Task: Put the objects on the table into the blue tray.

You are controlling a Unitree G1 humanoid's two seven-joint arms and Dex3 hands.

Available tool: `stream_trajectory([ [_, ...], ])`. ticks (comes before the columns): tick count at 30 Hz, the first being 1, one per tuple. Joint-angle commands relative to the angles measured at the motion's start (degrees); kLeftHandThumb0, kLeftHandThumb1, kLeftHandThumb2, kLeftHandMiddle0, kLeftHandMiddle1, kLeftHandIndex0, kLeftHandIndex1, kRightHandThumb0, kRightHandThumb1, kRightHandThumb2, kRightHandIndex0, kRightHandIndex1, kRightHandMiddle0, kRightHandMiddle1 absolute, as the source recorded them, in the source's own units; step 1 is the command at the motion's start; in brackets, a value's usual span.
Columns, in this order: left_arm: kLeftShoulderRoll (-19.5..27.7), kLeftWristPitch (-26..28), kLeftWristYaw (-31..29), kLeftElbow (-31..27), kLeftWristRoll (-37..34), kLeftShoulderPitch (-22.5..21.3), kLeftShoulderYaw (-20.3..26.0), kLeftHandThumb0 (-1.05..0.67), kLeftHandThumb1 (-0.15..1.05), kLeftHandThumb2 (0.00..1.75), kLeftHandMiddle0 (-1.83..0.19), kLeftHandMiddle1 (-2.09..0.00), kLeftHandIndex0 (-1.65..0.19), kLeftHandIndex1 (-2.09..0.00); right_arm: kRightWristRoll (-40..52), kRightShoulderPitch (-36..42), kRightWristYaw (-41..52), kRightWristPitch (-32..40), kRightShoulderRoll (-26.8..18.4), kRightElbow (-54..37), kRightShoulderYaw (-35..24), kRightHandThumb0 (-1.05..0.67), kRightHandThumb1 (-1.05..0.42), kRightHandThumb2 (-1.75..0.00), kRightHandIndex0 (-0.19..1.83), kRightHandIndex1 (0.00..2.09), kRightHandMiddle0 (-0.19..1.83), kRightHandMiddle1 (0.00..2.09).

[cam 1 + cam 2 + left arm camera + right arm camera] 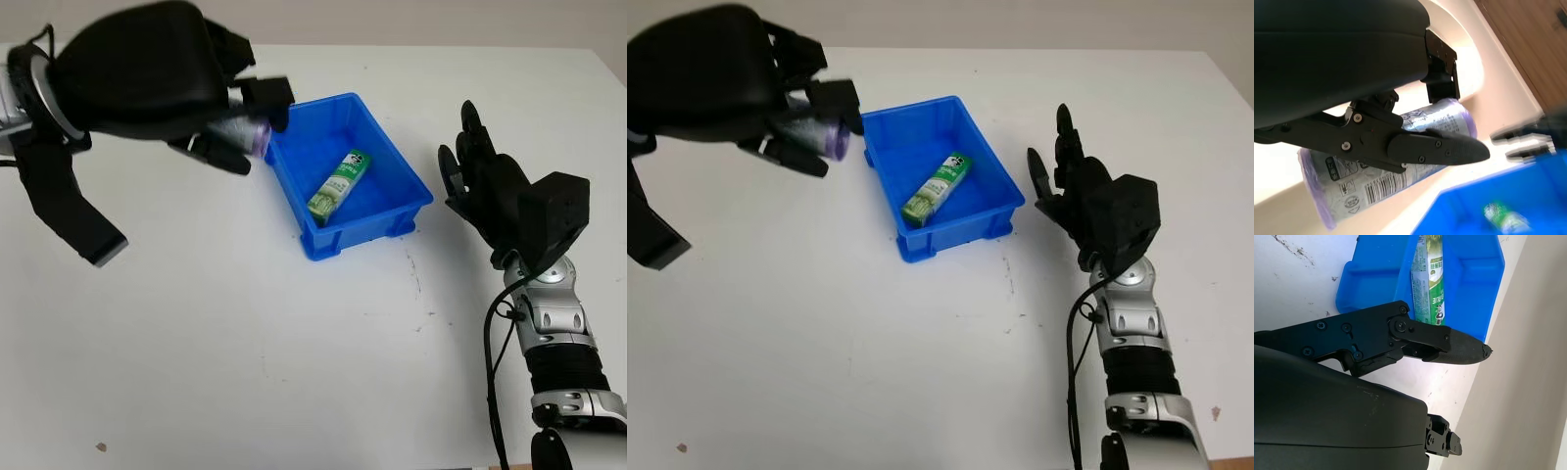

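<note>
Two head views show a white table [245, 362] where the left hand [157, 73], raised beside the blue tray [407, 176] holding a green tube [339, 183], grips a purple-ended roll [1400, 166], while the right hand [1087, 201] hovers open beside it; wrist views add perhaps wooden panelling [1528, 44].

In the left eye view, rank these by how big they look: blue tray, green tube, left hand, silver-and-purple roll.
1. left hand, though it is nearer the camera, which inflates it
2. blue tray
3. green tube
4. silver-and-purple roll, mostly hidden by the fingers, so its rank is unsure
</note>
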Motion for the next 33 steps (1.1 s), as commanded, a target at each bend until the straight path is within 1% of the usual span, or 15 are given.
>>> stream_trajectory([
  [1, -0.8, 0.9, -1.9, -0.1, -2.4, -2.8, 2.5, -0.50, 1.05, 0.12, -0.99, -2.09, -0.84, -2.09, 0.2, -0.7, 0.2, -1.0, 0.2, 0.3, -0.1, -0.64, -1.05, -0.58, -0.19, 0.00, -0.19, 0.01],
  [3, -2.9, 3.1, -3.2, 0.1, -3.5, -4.5, 3.8, -0.52, 1.05, 0.16, -0.98, -2.09, -0.81, -2.09, 0.7, -1.2, 0.7, -1.5, 0.4, 1.5, -0.2, -0.63, -1.05, -0.59, -0.19, 0.00, -0.19, 0.00],
  [6, -5.8, 5.0, -5.9, 1.4, -5.6, -5.9, 4.5, -0.53, 1.05, 0.21, -1.07, -2.09, -0.88, -2.09, 1.0, -1.6, 1.1, -2.2, 0.6, 2.6, -0.2, -0.63, -1.05, -0.59, -0.19, 0.00, -0.19, 0.00],
  [10, -13.3, 9.5, -12.1, 6.6, -12.2, -5.8, 4.5, -0.50, 1.05, 0.25, -1.23, -2.09, -1.04, -2.09, 0.9, -1.5, 0.8, -2.4, 0.7, 3.0, -0.2, -0.64, -1.05, -0.58, -0.19, 0.00, -0.19, 0.00],
  [13, -19.5, 15.0, -21.3, 10.0, -21.8, -4.2, 5.6, -0.44, 1.05, 0.34, -1.09, -2.09, -0.83, -2.09, 1.3, -1.1, 0.9, -1.5, 0.9, 2.2, -0.4, -0.65, -1.05, -0.57, -0.19, 0.00, -0.19, 0.00],
  [17, -24.4, 21.4, -28.1, 11.8, -27.9, -2.6, 6.5, -0.44, 1.05, 0.42, -0.83, -2.09, -0.51, -2.09, 0.6, -0.4, 0.3, -1.5, 0.4, 1.4, -0.1, -0.66, -1.05, -0.56, -0.19, 0.00, -0.19, 0.00],
  [18, -25.8, 25.1, -30.2, 11.9, -28.3, -2.2, 6.2, -0.45, 1.05, 0.47, -0.56, -1.94, -0.27, -1.98, 0.8, -0.1, 0.2, -1.5, 0.4, 1.1, -0.4, -0.65, -1.05, -0.56, -0.19, 0.00, -0.19, 0.00],
  [20, -27.7, 34.3, -35.9, 10.8, -28.6, -1.7, 5.3, -0.50, 1.05, 0.55, -0.22, -1.38, 0.03, -1.40, 1.0, 0.4, -0.3, -1.0, 0.4, 0.1, -0.7, -0.64, -1.05, -0.55, -0.19, 0.00, -0.18, 0.02],
  [21, -28.2, 37.8, -38.0, 9.7, -28.5, -1.4, 5.1, -0.54, 1.05, 0.56, -0.14, -0.90, 0.10, -0.98, 1.2, 0.6, -0.4, -0.6, 0.4, -0.3, -0.8, -0.65, -1.05, -0.55, -0.19, 0.01, -0.18, 0.02],
  [23, -28.2, 42.3, -42.9, 8.7, -27.8, -1.4, 4.2, -0.58, 1.05, 0.58, -0.11, -0.44, 0.12, -0.57, 1.6, 0.9, -0.3, -0.5, 0.4, -0.9, -1.1, -0.65, -1.05, -0.54, -0.19, 0.01, -0.19, 0.03],
  [24, -28.2, 44.5, -46.4, 8.3, -28.2, -1.5, 3.9, -0.61, 1.05, 0.58, 0.01, -0.20, 0.16, -0.30, 1.8, 1.1, -0.2, -0.2, 0.5, -1.2, -1.2, -0.65, -1.05, -0.54, -0.19, 0.01, -0.19, 0.03],
  [25, -28.0, 46.5, -49.6, 7.7, -28.5, -1.5, 3.7, -0.62, 1.05, 0.57, 0.09, -0.11, 0.18, -0.15, 1.7, 1.3, -0.3, 0.3, 0.4, -1.6, -1.2, -0.65, -1.05, -0.54, -0.19, 0.00, -0.19, 0.03],
  [27, -27.9, 48.3, -52.9, 6.9, -28.4, -1.2, 3.4, -0.60, 1.05, 0.49, 0.17, -0.02, 0.19, -0.03, 1.5, 1.5, -0.5, 1.0, 0.2, -2.1, -1.3, -0.65, -1.05, -0.54, -0.19, 0.00, -0.19, 0.03],
  [30, -27.9, 49.4, -54.6, 6.9, -27.7, -0.9, 3.1, -0.49, 1.05, 0.38, 0.19, 0.00, 0.19, 0.00, 1.0, 1.6, -0.6, 1.6, -0.2, -2.4, -1.3, -0.66, -1.05, -0.53, -0.19, 0.01, -0.19, 0.04],
  [33, -27.7, 50.6, -55.6, 6.5, -28.1, -0.7, 3.7, -0.41, 1.05, 0.39, 0.19, 0.00, 0.19, 0.00, 0.9, 1.1, -0.2, 0.8, -0.4, -1.7, -1.3, -0.66, -1.05, -0.53, -0.19, 0.00, -0.19, 0.03],
])
